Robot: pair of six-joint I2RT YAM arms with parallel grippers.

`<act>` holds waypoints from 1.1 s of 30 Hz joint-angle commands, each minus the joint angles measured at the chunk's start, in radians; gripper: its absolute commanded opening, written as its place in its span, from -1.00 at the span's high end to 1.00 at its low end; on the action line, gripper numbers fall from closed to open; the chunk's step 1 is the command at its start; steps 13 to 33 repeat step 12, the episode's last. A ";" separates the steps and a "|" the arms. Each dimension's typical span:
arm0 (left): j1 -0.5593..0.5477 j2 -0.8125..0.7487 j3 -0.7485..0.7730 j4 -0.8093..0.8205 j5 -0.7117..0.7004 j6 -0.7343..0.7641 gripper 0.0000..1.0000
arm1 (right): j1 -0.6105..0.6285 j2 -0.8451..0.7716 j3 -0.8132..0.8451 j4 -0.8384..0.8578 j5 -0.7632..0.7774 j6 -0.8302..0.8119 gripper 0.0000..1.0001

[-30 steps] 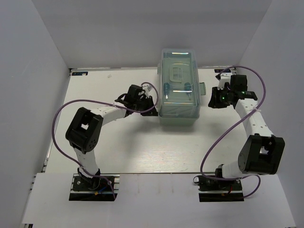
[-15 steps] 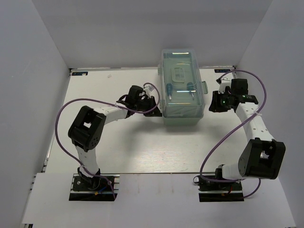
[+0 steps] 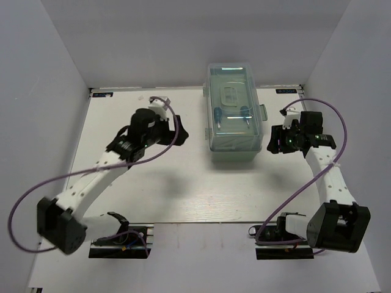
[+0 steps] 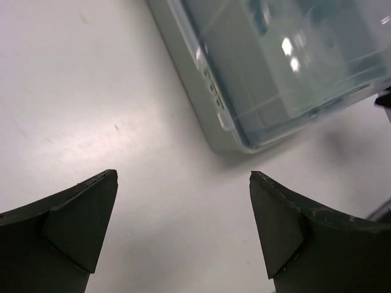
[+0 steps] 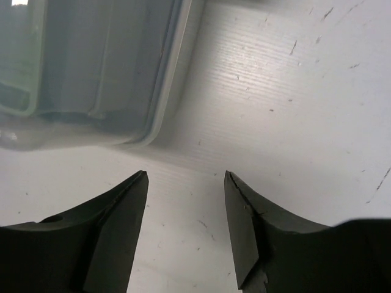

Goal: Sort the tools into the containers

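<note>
The left gripper (image 4: pixel 182 177) hangs with its jaws spread wide and nothing between them, over bare table (image 3: pixel 183 189) and near the toolbox's left front corner. The right gripper (image 5: pixel 186 174) has its jaws parted less widely, also empty, just beside the toolbox's right front corner without touching it.

The toolbox (image 3: pixel 235 152) sits at the far middle of the table with its translucent lid (image 3: pixel 231 91) down. Two blue-handled screwdrivers (image 3: pixel 215 114) show through it; wrenches and hex keys cannot be made out.

The sorting looks done, so the step seems to be backing off. Each arm should draw straight away from the box with its jaws apart, so that no finger hooks a wall.

A tab (image 3: pixel 264 113) juts from the box's right side near the right gripper, where it could catch. Purple cables (image 3: pixel 36 195) loop loosely from both arms.
</note>
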 commanded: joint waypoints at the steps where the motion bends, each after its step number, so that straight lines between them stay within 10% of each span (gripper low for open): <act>1: 0.000 -0.146 -0.039 -0.086 -0.172 0.188 -0.99 | -0.004 -0.072 -0.034 -0.003 -0.032 0.019 -0.22; 5: 0.009 -0.266 -0.151 -0.086 -0.241 0.245 -0.99 | -0.004 -0.193 -0.140 0.034 -0.064 0.030 -0.31; 8: 0.009 -0.325 -0.203 -0.095 -0.276 0.255 -0.99 | -0.004 -0.325 -0.259 0.121 -0.051 0.076 -0.81; 33: 0.009 -0.392 -0.225 -0.096 -0.276 0.255 -0.99 | -0.004 -0.434 -0.345 0.142 -0.038 0.056 -0.81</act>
